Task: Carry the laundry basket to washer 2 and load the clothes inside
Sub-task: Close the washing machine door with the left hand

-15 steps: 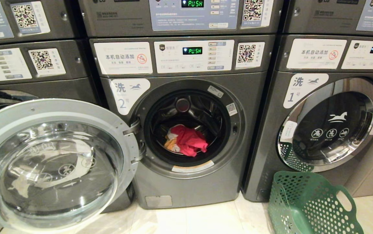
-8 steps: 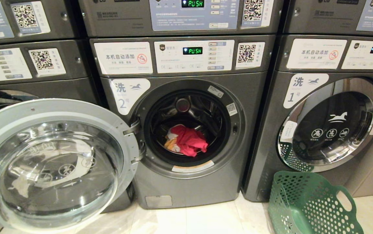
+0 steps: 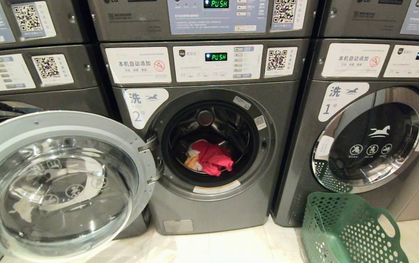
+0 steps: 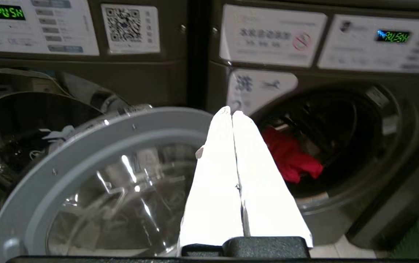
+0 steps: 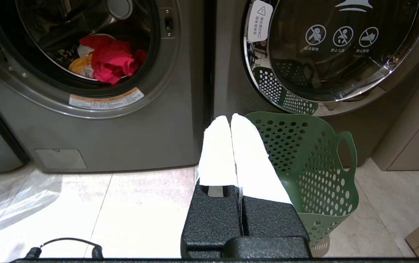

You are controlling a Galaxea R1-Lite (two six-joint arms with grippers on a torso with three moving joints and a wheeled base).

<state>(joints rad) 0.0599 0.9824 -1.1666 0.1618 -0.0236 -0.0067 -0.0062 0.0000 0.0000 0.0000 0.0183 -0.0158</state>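
Washer 2 (image 3: 209, 212) stands in the middle with its round glass door (image 3: 60, 182) swung wide to the left. The clothes (image 3: 211, 157), pink-red over yellow-orange and a bit of white, lie inside its drum, also seen as clothes (image 5: 107, 58). The green laundry basket (image 3: 344, 233) sits on the floor before the washer on the right, with nothing showing inside it; in the right wrist view the basket (image 5: 311, 171) is close by. My left gripper (image 4: 231, 113) is shut and empty, raised toward the open door's rim. My right gripper (image 5: 230, 118) is shut and empty, low over the floor beside the basket.
Washer 1 (image 3: 341, 102) on the right has its chrome-ringed door (image 3: 373, 142) closed. Another grey washer (image 3: 30, 91) stands at the left behind the open door. More machines are stacked above. Pale tiled floor (image 5: 85, 204) lies in front, with a black cable (image 5: 63, 248) at its near edge.
Nothing has visibly changed in the head view over the last second; neither arm shows there.
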